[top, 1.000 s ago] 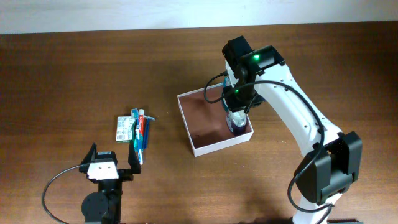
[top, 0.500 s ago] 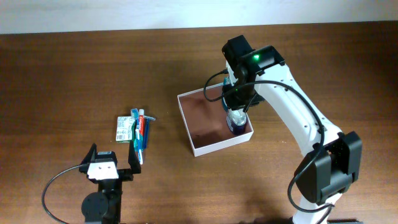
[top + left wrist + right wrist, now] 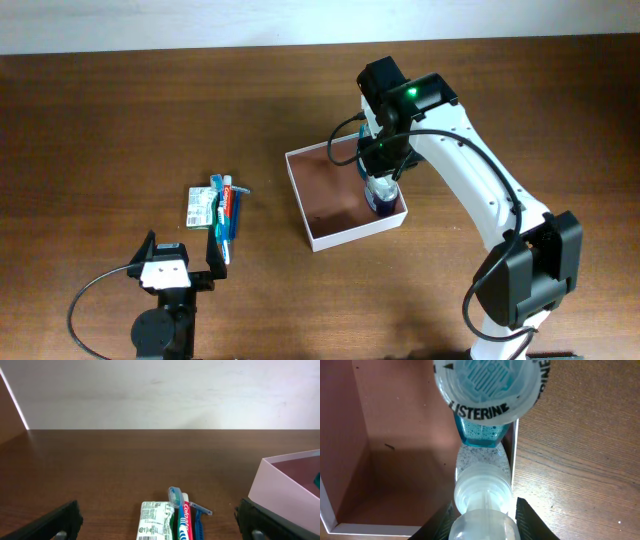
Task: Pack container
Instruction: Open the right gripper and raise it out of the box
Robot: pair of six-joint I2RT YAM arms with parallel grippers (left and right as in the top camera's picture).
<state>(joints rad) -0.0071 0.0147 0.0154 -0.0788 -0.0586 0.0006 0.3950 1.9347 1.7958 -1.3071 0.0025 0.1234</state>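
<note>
Leftmost, lower left: left gripper, jaws spread, holding nothing. Toothpaste tube and green packet, bare surface. Centre frame: container. Right gripper, jaws pinching clear bottle beside mouthwash bottle, container's right wall.

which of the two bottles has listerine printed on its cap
The blue-liquid bottle farther from the right fingers; the clear-capped bottle between those fingers shows no lettering.
</note>
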